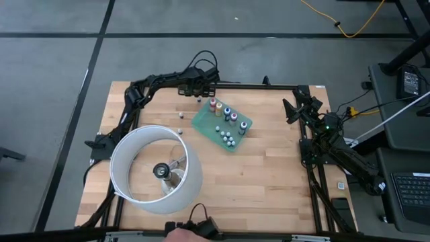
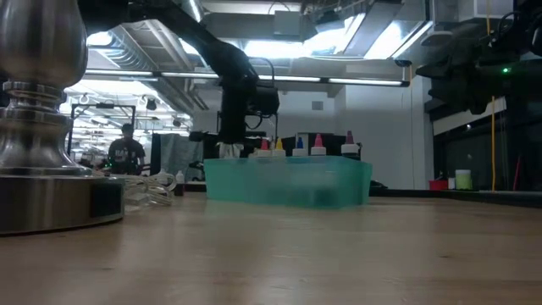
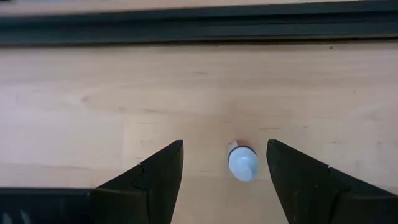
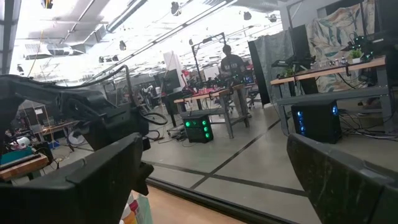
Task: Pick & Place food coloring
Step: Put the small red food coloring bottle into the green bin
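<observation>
1. High view: we see our left gripper (image 1: 199, 94) beside the green tray (image 1: 245, 125), above a loose bottle (image 1: 199, 101); the tray holds coloured and white-capped bottles (image 1: 227, 138).
2. Low view: capped bottles stand inside the tray.
3. Left wrist: jaws part-open, straddling the bottle off-centre; closing could topple it.
4. Right wrist: our right gripper (image 4: 211, 180) waits, jaws wide, well away from the tray.

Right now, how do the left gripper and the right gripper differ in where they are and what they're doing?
The left gripper hangs low over the table's far edge, its open fingers straddling a small white-capped bottle without touching it; the right gripper is lifted at the table's right side, with nothing between its fingers. The left one points down at the wood, the right one out into the room. Both are dark, two-fingered and open.
</observation>
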`<state>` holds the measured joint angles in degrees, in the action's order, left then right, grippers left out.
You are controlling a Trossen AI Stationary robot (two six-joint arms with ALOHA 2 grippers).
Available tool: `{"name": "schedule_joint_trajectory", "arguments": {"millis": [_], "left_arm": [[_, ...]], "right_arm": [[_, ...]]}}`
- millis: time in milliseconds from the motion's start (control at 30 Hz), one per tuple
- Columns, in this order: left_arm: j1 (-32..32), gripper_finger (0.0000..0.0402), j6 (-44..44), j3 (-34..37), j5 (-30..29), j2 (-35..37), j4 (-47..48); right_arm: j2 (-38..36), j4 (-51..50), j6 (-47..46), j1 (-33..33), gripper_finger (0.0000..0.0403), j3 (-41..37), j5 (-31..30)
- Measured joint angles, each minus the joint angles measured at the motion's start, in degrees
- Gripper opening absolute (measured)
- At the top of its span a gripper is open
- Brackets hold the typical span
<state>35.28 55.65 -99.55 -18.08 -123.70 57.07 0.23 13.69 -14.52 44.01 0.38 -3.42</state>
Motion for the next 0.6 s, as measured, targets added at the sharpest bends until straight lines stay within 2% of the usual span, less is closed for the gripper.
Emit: {"name": "schedule_joint_trajectory", "arguments": {"millis": [333, 600], "left_arm": [[0.34, 0.0223, 6.06, 0.04, 1.10, -0.31, -0.31], [0.44, 0.0223, 7.70, 0.11, 4.70, -2.21, -0.38]], "right_arm": [[0.00, 0.02, 0.00, 0.00, 0.0399, -0.02, 0.00], [0.00, 0.00, 0.01, -0.01, 0.0399, -0.01, 0.00]]}}
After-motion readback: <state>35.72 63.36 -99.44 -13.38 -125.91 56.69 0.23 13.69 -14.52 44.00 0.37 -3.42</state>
